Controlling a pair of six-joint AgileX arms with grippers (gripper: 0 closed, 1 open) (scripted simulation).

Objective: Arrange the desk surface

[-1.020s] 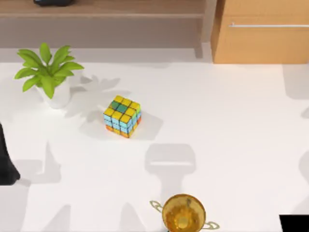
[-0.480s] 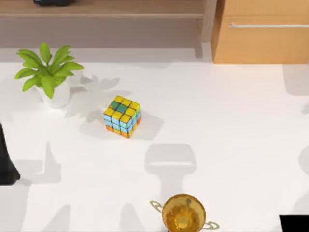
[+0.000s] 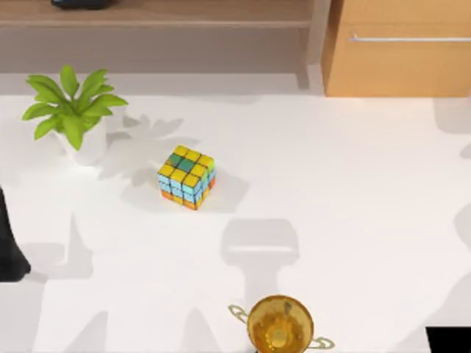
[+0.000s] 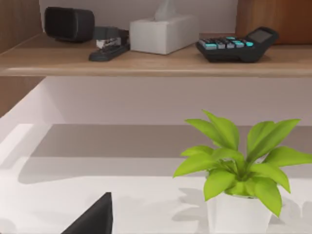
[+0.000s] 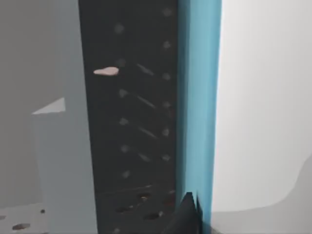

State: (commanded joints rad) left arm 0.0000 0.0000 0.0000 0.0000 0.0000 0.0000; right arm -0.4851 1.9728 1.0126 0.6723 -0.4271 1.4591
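White desk surface (image 3: 353, 191) holds a potted plant (image 3: 73, 114), puzzle cube (image 3: 186, 177) and gold trophy (image 3: 280, 325); whether either claw is spread, I cannot tell.

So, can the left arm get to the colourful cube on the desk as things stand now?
Probably yes. The left arm sits at the desk surface's left edge, and bare white tabletop lies between it and the cube. The potted plant stands farther back, off that path. Whether the arm stretches that far I cannot judge.

Potted plant (image 3: 73, 110), colourful cube (image 3: 186, 176), gold trophy (image 3: 280, 323), calculator (image 4: 237, 45), tissue box (image 4: 163, 33)
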